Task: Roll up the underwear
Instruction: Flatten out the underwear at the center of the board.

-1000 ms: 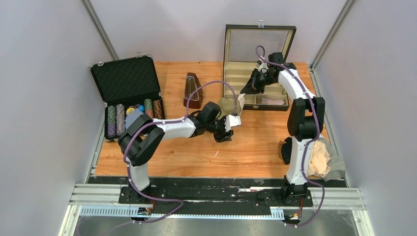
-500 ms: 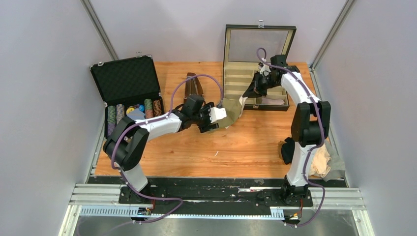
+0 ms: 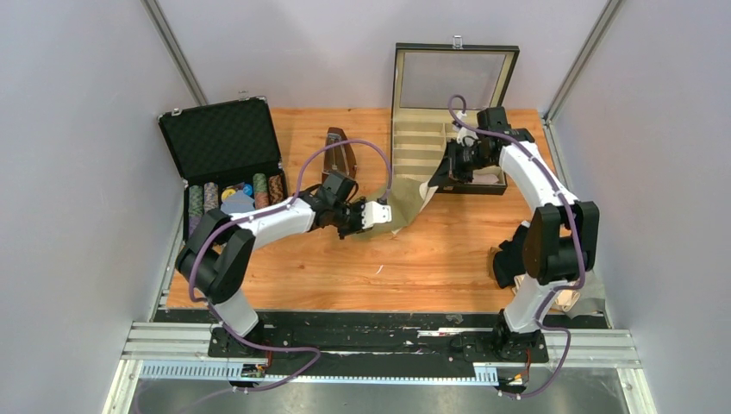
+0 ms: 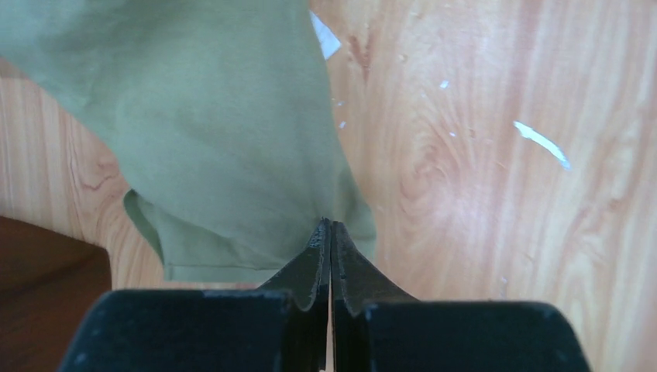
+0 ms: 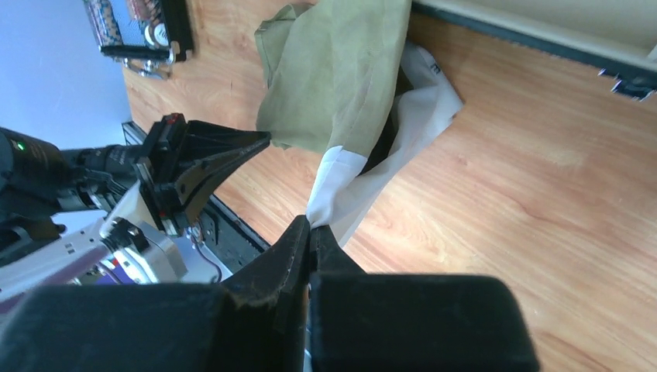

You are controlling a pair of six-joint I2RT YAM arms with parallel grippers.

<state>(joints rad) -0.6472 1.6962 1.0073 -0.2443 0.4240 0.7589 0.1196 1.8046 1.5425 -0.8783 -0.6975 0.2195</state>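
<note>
The olive-khaki underwear (image 3: 405, 205) hangs stretched above the table between my two grippers. My left gripper (image 3: 382, 216) is shut, and its tips (image 4: 331, 225) pinch the lower hem of the olive cloth (image 4: 217, 139). My right gripper (image 5: 311, 223) is shut on the pale waistband (image 5: 403, 139), up near the compartment box. In the right wrist view the left gripper (image 5: 263, 141) meets the far edge of the olive cloth (image 5: 333, 77). A black underwear (image 3: 501, 261) lies by the right arm's base. A cream-beige one (image 3: 565, 299) is mostly hidden behind that arm.
An open black case (image 3: 222, 142) with poker chips (image 3: 211, 207) stands at the left. A wooden metronome (image 3: 338, 147) is just behind the left gripper. An open compartment box (image 3: 431, 138) is at the back, and a grey cloth (image 3: 595, 289) at the right edge.
The left gripper swung back and left to the olive cloth's hem and closed on it. The right arm came forward, drawing the cloth out between the two grippers.
</note>
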